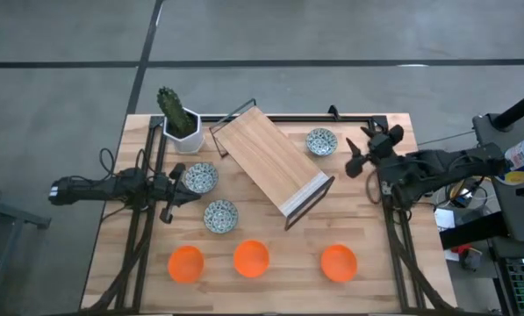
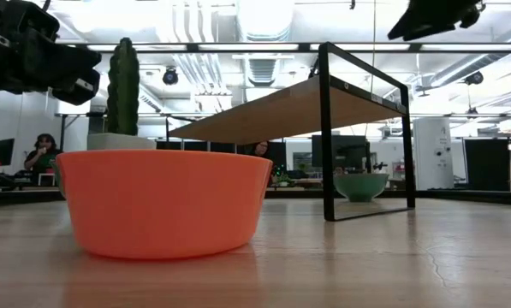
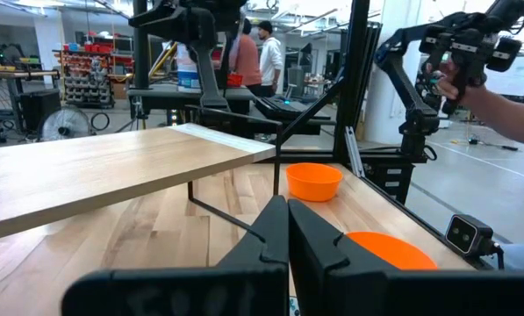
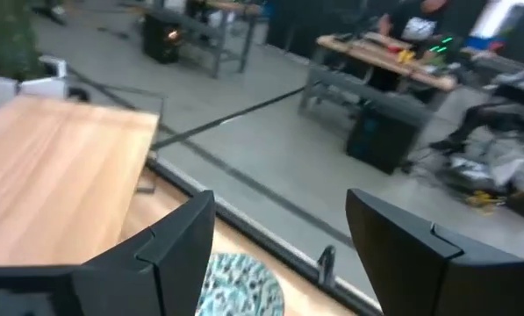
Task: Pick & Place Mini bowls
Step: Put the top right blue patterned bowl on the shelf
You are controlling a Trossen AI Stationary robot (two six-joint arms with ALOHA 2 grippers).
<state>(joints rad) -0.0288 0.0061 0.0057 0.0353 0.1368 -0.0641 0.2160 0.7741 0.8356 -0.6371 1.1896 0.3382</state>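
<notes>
Bowls (image 1: 252,258) unlabelled, right tool (image 1: 356,156) open

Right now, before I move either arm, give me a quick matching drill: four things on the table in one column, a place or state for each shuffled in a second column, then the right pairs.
Column one:
1. right gripper
2. left gripper
3. cactus pot
4. patterned bowl at the far right

Column two:
A. far left corner of the table
B. fingers shut, between two patterned bowls
C. fingers open, empty
D. alone beside the wooden shelf's far right edge

Pairs: 1-C, 2-B, 3-A, 4-D
</notes>
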